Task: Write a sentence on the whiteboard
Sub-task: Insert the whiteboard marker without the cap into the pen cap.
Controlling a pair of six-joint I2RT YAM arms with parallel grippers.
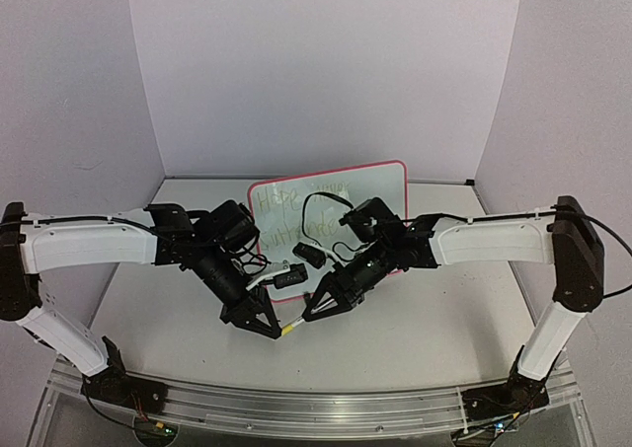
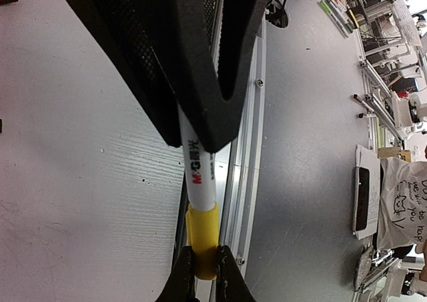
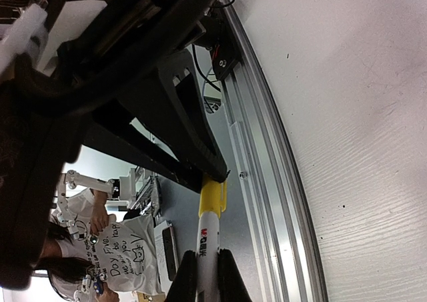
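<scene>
The whiteboard (image 1: 380,186) is white with a red-pink frame; the sentence (image 1: 278,199) on it is faint yellow-green. The marker (image 2: 199,182) has a white barrel, black and red print, yellow cap. The bench (image 1: 444,338) is white, faintly wood-grained

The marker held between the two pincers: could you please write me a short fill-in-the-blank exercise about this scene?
The left pincer clamps the marker by its ___ cap.
The right pincer clamps its ___ barrel.
The sentence on the whiteboard runs over ___ lines.
Missing words: yellow; white; two.
</scene>
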